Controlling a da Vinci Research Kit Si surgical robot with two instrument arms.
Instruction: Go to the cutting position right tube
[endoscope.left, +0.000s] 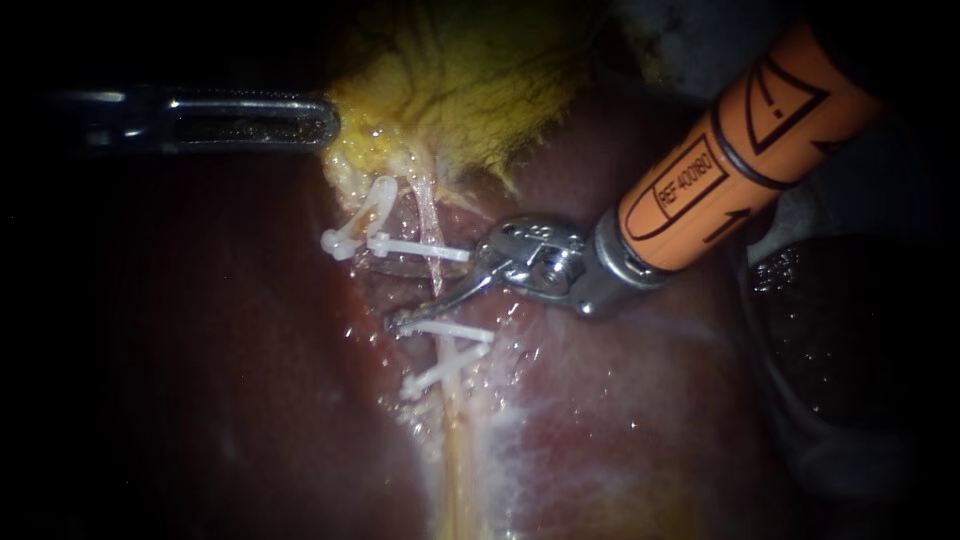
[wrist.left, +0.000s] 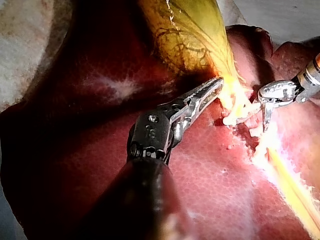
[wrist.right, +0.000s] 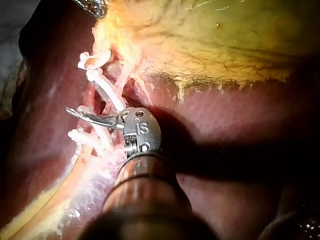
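Handling note: right tube (endoscope.left: 429, 212), a thin wet strand below gallbladder (endoscope.left: 450, 90), looks soft, slippery, easily torn; right instrument (endoscope.left: 398, 292) has jaws open astride it between two white clips (endoscope.left: 420, 248), gripping nothing, the mid-gap likely safest.

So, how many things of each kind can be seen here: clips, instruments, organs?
white clips: 4
instruments (left instrument, right instrument): 2
gallbladder: 1
liver: 1
Total: 8
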